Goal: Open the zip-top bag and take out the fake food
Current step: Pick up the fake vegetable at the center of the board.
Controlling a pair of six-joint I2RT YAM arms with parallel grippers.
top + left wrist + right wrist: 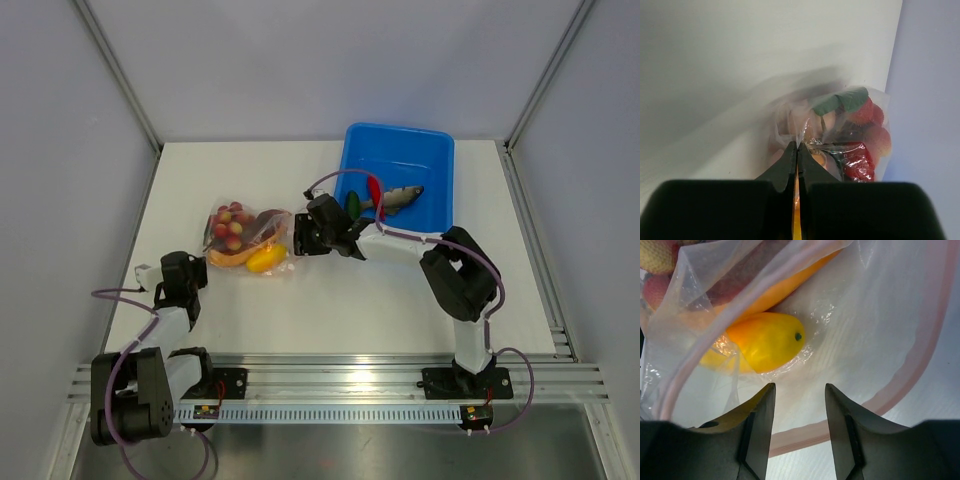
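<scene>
Zip-top bag: clear, crinkly, glossy film. Yellow fake food: smooth, shiny plastic. Blue tub: smooth plastic, slight sheen. Table: matt white, even.

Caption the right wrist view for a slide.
Open right pincer at the mouth of the zip-top bag, facing a yellow toy fruit.

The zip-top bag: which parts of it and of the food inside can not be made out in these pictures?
- Left wrist view: the zip-top bag is blurred on its left side, and the left hand covers its lower part.
- Right wrist view: the grapes are cut off by the top left corner.
- Top view: the right hand hides the bag's right edge.
</scene>
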